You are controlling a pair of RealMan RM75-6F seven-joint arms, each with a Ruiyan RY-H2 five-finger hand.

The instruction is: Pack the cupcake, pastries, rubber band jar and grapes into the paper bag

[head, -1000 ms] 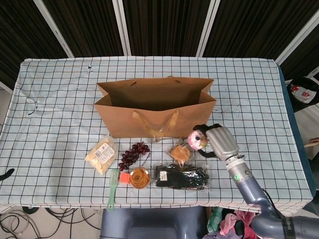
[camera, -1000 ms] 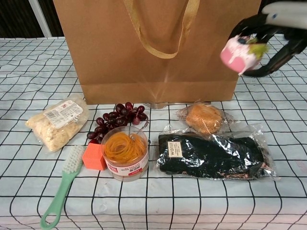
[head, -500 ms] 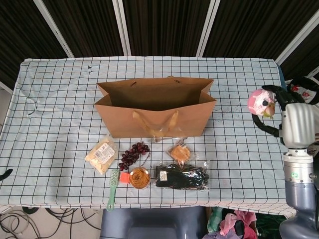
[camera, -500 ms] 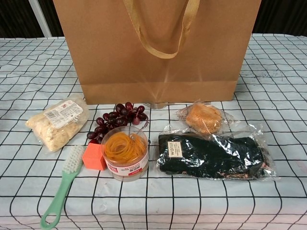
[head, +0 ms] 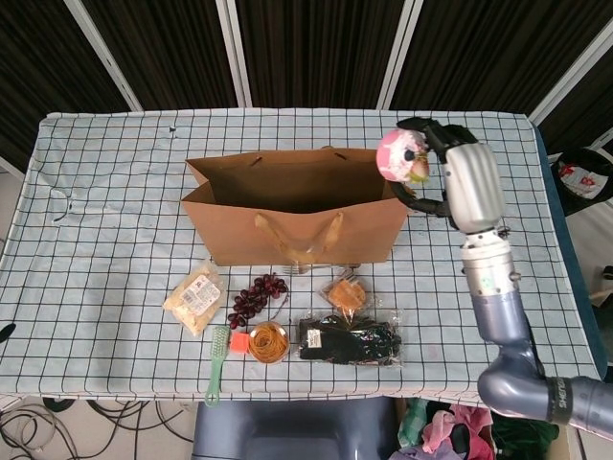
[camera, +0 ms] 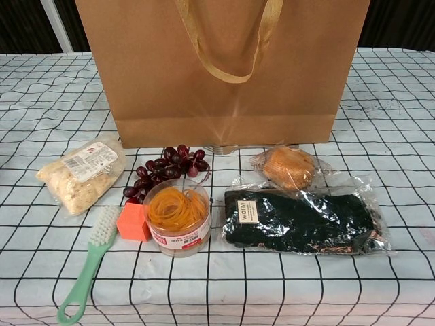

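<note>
In the head view the right hand (head: 458, 172) is raised at the upper right of the frame, its fingers clamped on the pink cupcake (head: 401, 155), which hangs just beside the right end of the bag's (head: 297, 206) open top. The bag stands upright at the centre of the checked worktop (head: 115, 230), mouth open. Below it, towards the lower middle of the frame, lie the other things: a wrapped pale pastry (camera: 80, 172) at the left, the grapes (camera: 165, 168) next to it, and a wrapped round pastry (camera: 289, 167) to the right of them. Nearer the bottom edge stand the jar (camera: 177, 217) of rubber bands, an orange block (camera: 133, 222) touching its left side, a green brush (camera: 88, 261) further left, and a dark packet (camera: 299, 221) in clear wrap to the right. Of the left hand only a black fingertip shows, at the left edge of the head view.
</note>
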